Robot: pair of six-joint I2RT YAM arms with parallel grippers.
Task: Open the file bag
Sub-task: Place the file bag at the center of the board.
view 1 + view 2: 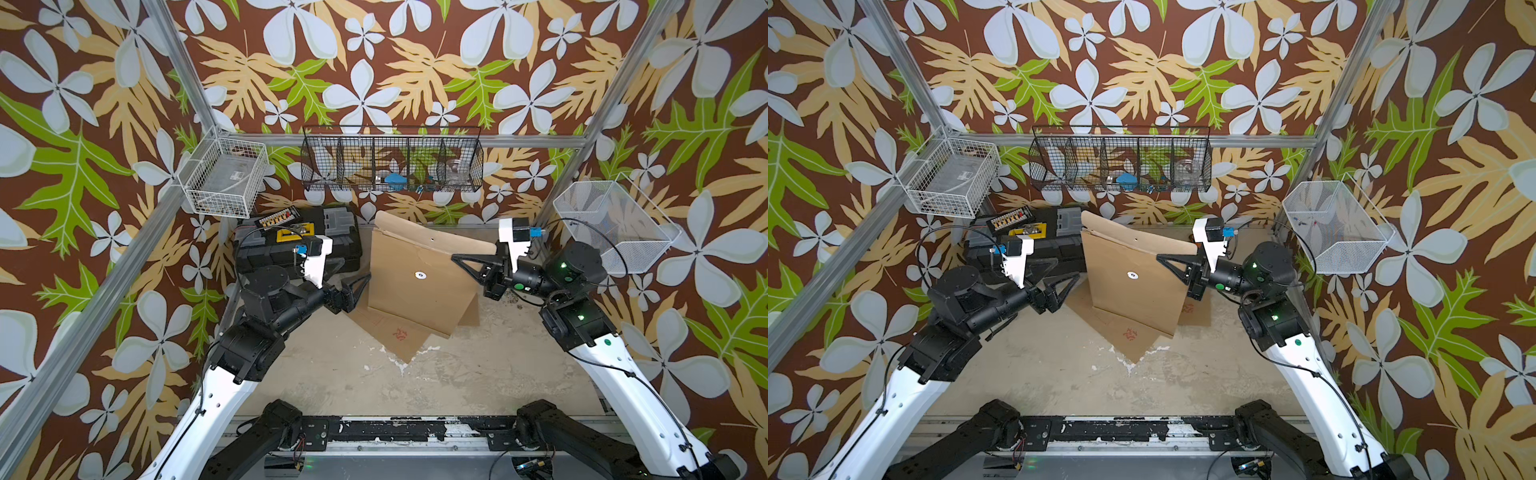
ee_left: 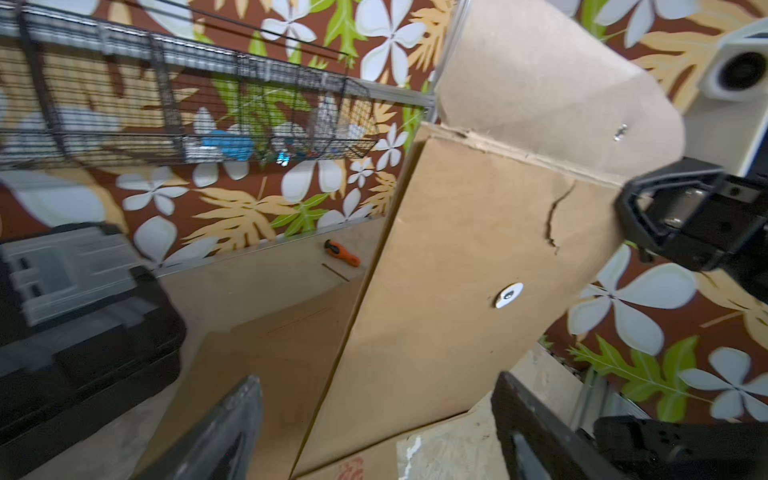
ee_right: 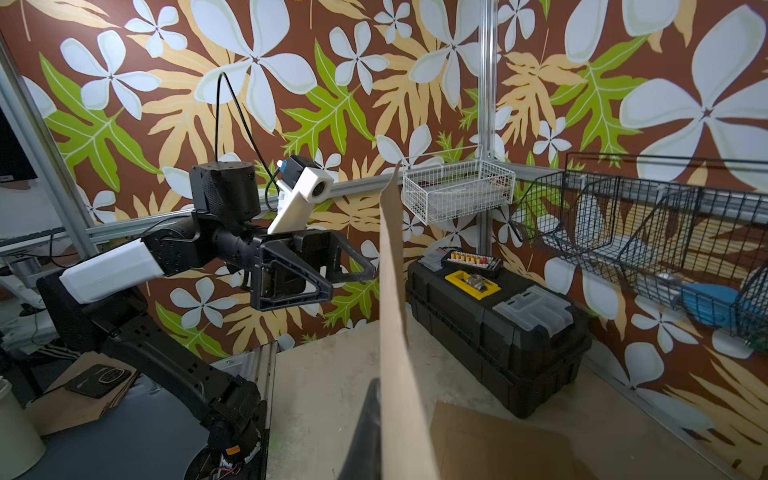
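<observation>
File bag [image 1: 415, 266] is held upright between the end effectors: one edge is clamped in the closed right end effector [image 1: 457, 258], left end effector [image 1: 1067, 269] is spread open beside the other. Judged light, floppy, tear-prone; flap [image 1: 399, 226] is best pinched at its rim.

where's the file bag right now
In both top views the file bag is held up mid-table, right of the toolbox, its right edge pinched by the right gripper, the open left gripper beside it.

Brown floral wallpaper [image 1: 415, 62] on all walls, aluminium frame posts [image 1: 183, 62], worn beige desk [image 1: 478, 374], black wire basket [image 1: 392, 158] on back rail, white baskets [image 1: 224, 178] at both sides.
</observation>
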